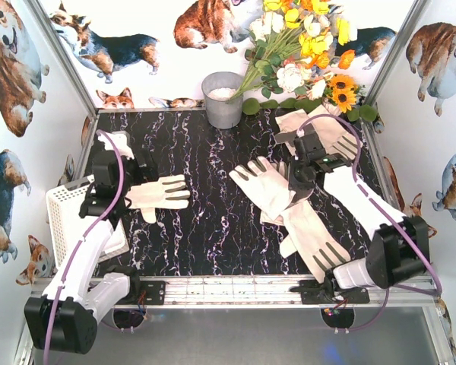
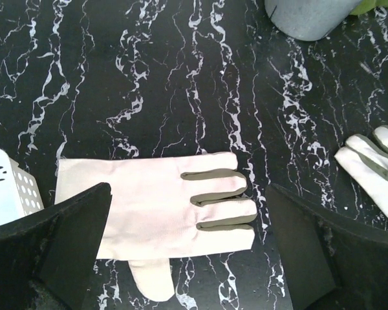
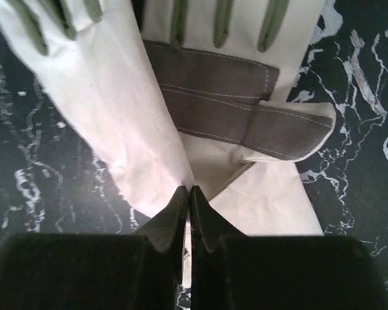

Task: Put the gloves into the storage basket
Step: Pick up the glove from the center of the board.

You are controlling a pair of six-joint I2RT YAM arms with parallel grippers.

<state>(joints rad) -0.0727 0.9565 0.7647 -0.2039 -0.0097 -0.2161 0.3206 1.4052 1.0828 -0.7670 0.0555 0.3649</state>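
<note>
Left gripper (image 2: 187, 197) of mine hangs wide apart over one flat glove (image 2: 149, 206); my right gripper (image 3: 189, 194) is pressed together at the overlapping gloves (image 3: 142, 110).

The black right gripper (image 3: 189, 194) has its two fingers pressed tight together at the cuff edge of a floppy cream-white fabric glove (image 3: 116, 110), which overlaps a second cream glove (image 3: 233, 90) with a grey-brown stitched palm patch, both on a black white-veined marble tabletop (image 3: 362, 97).
</note>
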